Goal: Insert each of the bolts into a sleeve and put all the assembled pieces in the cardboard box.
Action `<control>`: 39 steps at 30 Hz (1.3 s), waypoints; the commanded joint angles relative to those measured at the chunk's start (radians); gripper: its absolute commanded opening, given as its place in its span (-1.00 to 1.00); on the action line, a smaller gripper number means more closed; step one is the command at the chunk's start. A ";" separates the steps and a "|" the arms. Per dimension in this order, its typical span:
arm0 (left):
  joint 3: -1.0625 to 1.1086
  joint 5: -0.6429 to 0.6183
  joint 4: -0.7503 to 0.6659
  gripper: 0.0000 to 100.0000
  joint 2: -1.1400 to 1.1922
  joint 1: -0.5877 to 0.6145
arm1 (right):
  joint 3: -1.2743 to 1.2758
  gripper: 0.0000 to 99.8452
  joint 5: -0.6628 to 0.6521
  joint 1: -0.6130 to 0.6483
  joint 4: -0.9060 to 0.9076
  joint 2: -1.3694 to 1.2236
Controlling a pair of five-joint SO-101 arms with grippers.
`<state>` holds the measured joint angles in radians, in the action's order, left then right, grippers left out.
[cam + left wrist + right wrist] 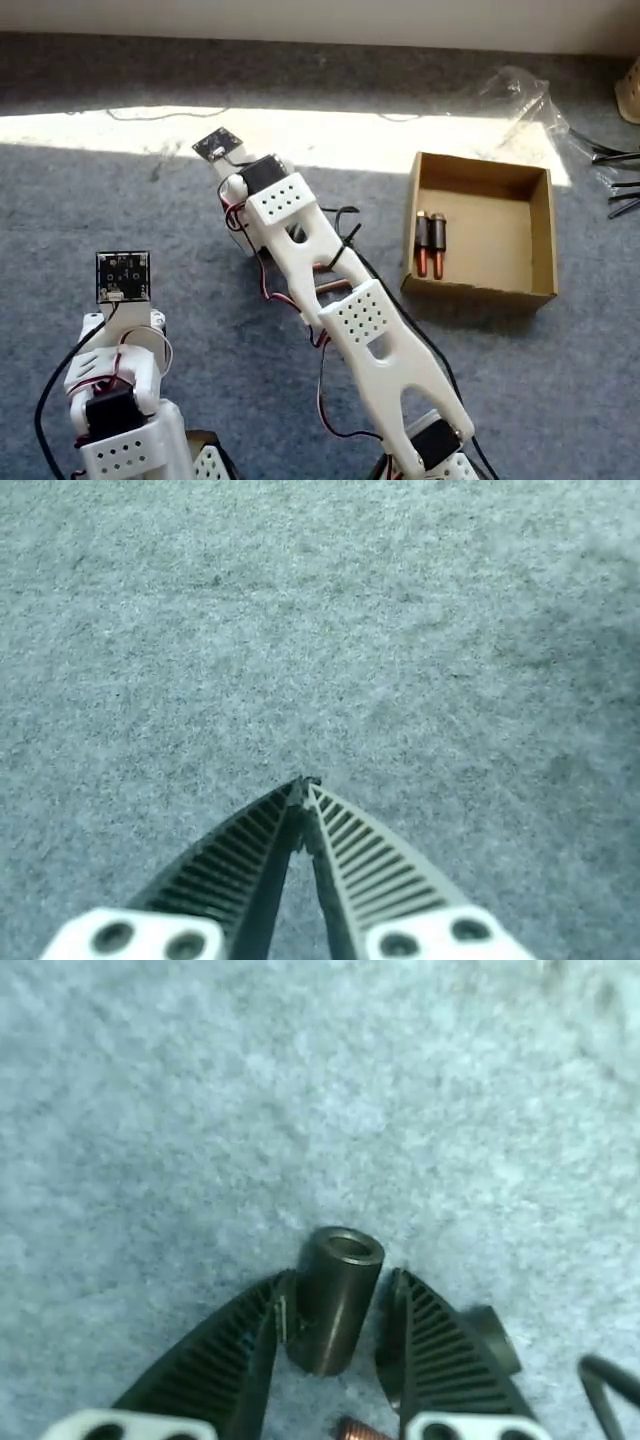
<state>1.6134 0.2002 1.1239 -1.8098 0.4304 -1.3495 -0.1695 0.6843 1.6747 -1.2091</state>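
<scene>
**Operator:** Which step is in hand?

**Technician:** By the layout, securing a sleeve (pixel 335 1295) with the right gripper (pixel 340 1278). The sleeve sits on the grey carpet (pixel 150 1110), and its open bore shows at the end away from the wrist.

**Operator:** How should the grasp be made?

**Technician:** Centre the sleeve between the jaws. Close on its mid-body and leave the bore unobstructed so a bolt can enter. A round body will likely roll or pivot if it is pinched off-centre.

**Operator:** State of the right gripper?

**Technician:** Partly open, straddling the sleeve. One finger (pixel 240 1350) appears to touch it and the other stands just clear, so it is not clamped. A copper-coloured bolt end (pixel 360 1428) lies close beneath the jaws.

**Operator:** And the left gripper (pixel 303 785)?

**Technician:** Fully closed with nothing in it, above the carpet.

**Operator:** Finished work?

**Technician:** Two assembled pieces (pixel 430 243) lie side by side in the cardboard box (pixel 490 225).
</scene>
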 commanded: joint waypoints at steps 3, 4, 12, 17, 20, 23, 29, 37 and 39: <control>-0.007 0.000 -0.017 -0.97 -0.007 0.012 | -0.036 -0.74 -0.014 0.002 -0.027 -0.016; -0.007 0.000 -0.017 -0.97 -0.007 0.012 | -0.036 -0.74 -0.014 0.004 -0.027 -0.018; 0.013 0.000 -0.043 -0.97 -0.007 0.012 | -0.036 -0.95 -0.087 0.002 -0.007 -0.021; 0.013 0.000 -0.043 -0.97 -0.007 0.012 | -0.084 -0.99 -0.089 -0.002 0.059 -0.018; 0.015 0.000 -0.043 -0.97 -0.007 0.012 | -0.183 -0.99 -0.091 -0.001 0.087 -0.018; 0.022 0.000 -0.048 -0.97 -0.007 0.012 | -0.282 -0.99 -0.091 -0.001 0.087 -0.018; 0.022 0.000 -0.048 -0.97 -0.007 0.010 | -0.412 -0.99 -0.091 -0.002 0.088 -0.016; 0.050 0.075 -0.046 -0.97 -0.007 -0.087 | -0.432 -0.99 -0.089 -0.002 0.091 0.162; 0.053 0.077 -0.046 -0.97 -0.007 -0.096 | -0.423 -0.99 -0.089 -0.004 0.091 0.226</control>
<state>1.6686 0.2616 1.0963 -1.8082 0.3767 -1.6379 -0.2509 0.6797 1.7438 -1.1431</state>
